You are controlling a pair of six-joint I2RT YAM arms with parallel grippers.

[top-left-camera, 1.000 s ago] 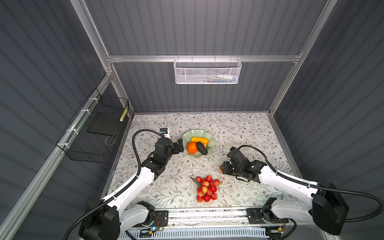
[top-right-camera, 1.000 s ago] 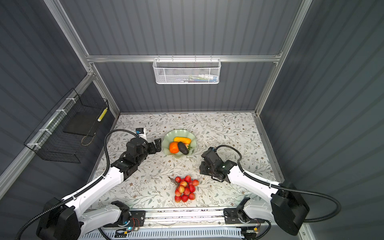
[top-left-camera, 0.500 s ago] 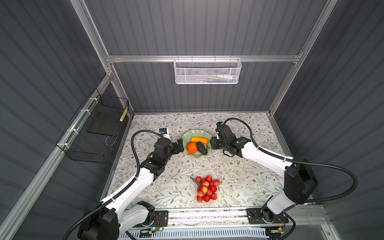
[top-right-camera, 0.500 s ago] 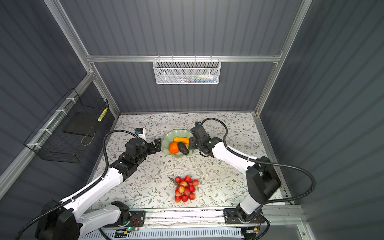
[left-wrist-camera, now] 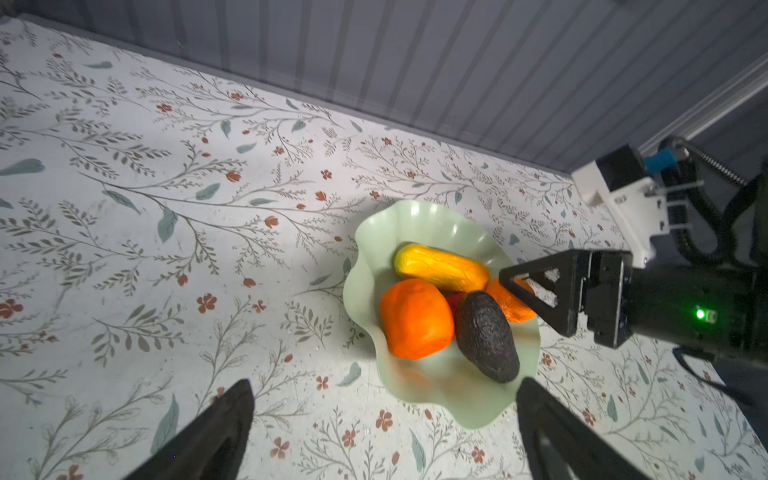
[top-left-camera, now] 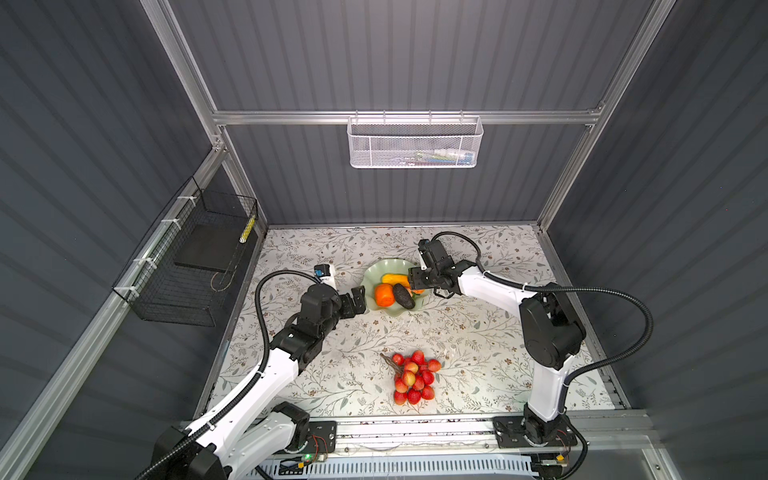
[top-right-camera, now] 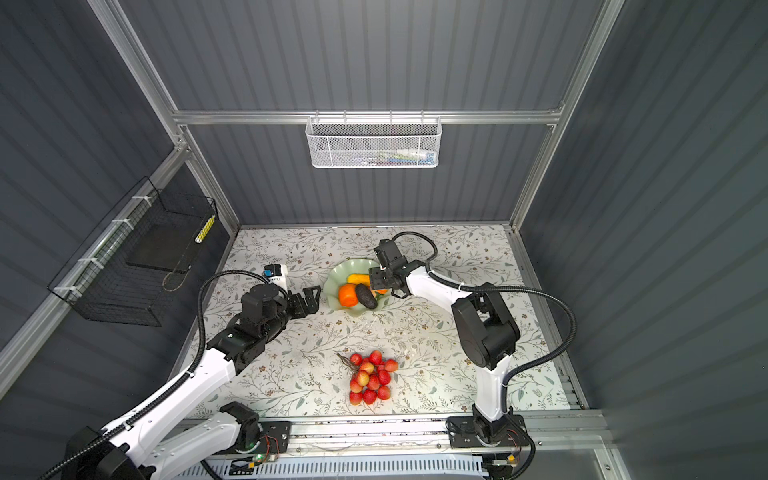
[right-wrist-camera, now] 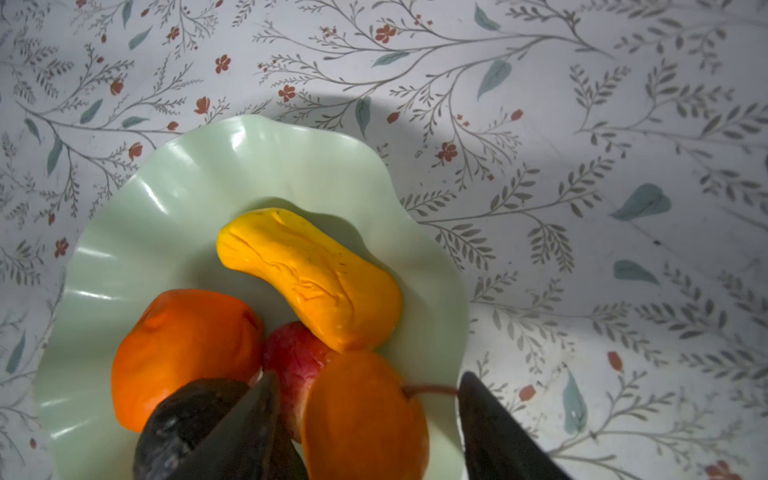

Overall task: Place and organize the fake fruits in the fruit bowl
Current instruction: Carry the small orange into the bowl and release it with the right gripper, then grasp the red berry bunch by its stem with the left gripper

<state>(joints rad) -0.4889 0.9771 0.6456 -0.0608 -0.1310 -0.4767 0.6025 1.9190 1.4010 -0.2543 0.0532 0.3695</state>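
Avocado beside smaller orange, in bowl

Mint-green wavy-rim glossy bowl: right tool blocks 3 o'clock, left tool at 9; 12 & 6 free. Floral-print counter open btwn bowl & red berry bunch.

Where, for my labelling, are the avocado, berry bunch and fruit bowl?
avocado (top-left-camera: 404,296): in a top view, mid-body.
berry bunch (top-left-camera: 415,379): in a top view, central berry.
fruit bowl (top-left-camera: 386,265): in a top view, far wall.
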